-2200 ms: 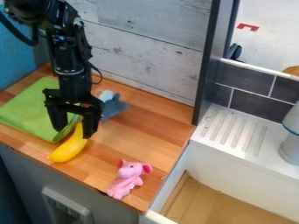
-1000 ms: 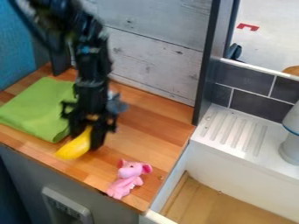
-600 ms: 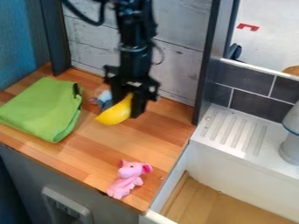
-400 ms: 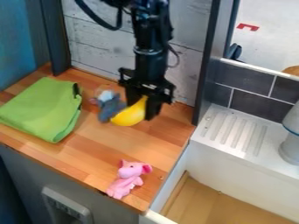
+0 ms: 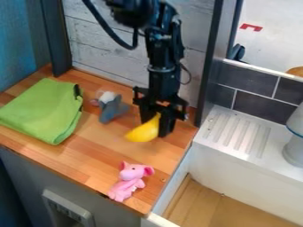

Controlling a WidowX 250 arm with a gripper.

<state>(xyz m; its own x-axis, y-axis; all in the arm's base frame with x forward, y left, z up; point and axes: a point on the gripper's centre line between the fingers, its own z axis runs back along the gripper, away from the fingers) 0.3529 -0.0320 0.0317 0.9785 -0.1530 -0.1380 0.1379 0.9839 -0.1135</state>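
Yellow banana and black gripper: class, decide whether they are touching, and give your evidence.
Touching: the camera view shows the banana with its upper end between the gripper's fingers.

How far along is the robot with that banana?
The banana looks picked up, so the grab seems done. In hand right now: the fingers hold it over the wooden counter, near the grey toy. Left, as far as I can judge: letting go, since it is not yet released.

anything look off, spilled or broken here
Nothing looks spilled or broken. Only the pink toy seems a bit oddly placed, lying right at the front edge of the wooden counter. The banana sits in the gripper, nothing odd there.
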